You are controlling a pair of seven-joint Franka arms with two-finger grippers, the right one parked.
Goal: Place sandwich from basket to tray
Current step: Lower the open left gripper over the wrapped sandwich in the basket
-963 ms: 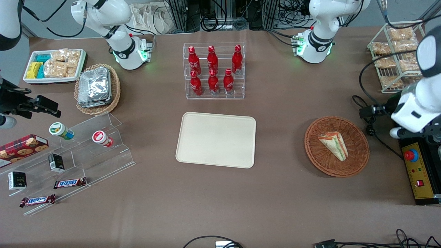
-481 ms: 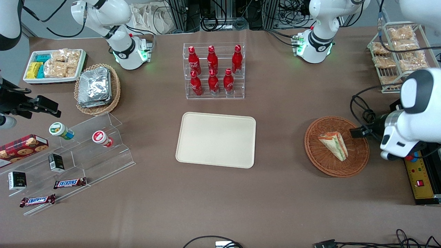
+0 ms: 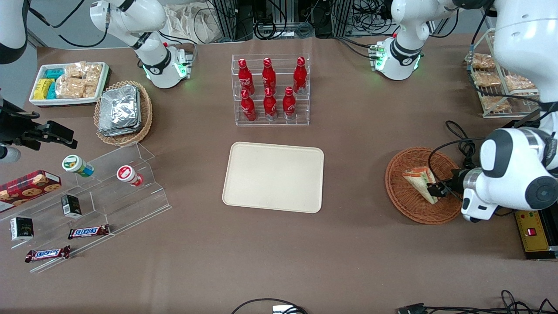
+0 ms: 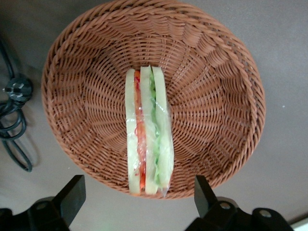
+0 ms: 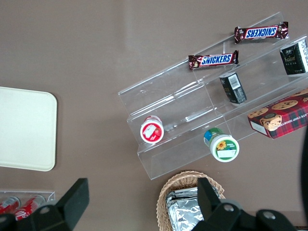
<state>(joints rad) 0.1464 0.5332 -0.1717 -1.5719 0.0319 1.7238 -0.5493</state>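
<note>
Front view: sandwich (image 3: pixel 419 182) lay in the round wicker basket (image 3: pixel 409 207) toward the working arm's end of the counter (image 3: pixel 357 244), tray (image 3: pixel 273 176) bare and well apart toward the middle; gripper (image 3: pixel 436 190) hung over the basket, right above the sandwich's nearer end, not on it as far as I could tell. Sandwich read as a pale triangular wedge with an orange-red strip along its top edge. Left wrist view: sandwich (image 4: pixel 147 132) stood on edge along the basket (image 4: pixel 226 86) floor, three pale bread slices with a red layer and a green layer between, glossy clear wrap over it, one end resting up against the basket wall. Gripper (image 4: pixel 139 202) fingers were spread wide, one fingertip (image 4: pixel 72 192) on each side of the wedge's line, nothing held. My read: light, soft, easily crushed, film probably slippery. Best hold looked like across the two flat bread faces near mid-length, closing gently so the layers don't shear or squeeze out. Right wrist view: a large part of the tray (image 5: pixel 26 130), no sandwich in sight
</note>
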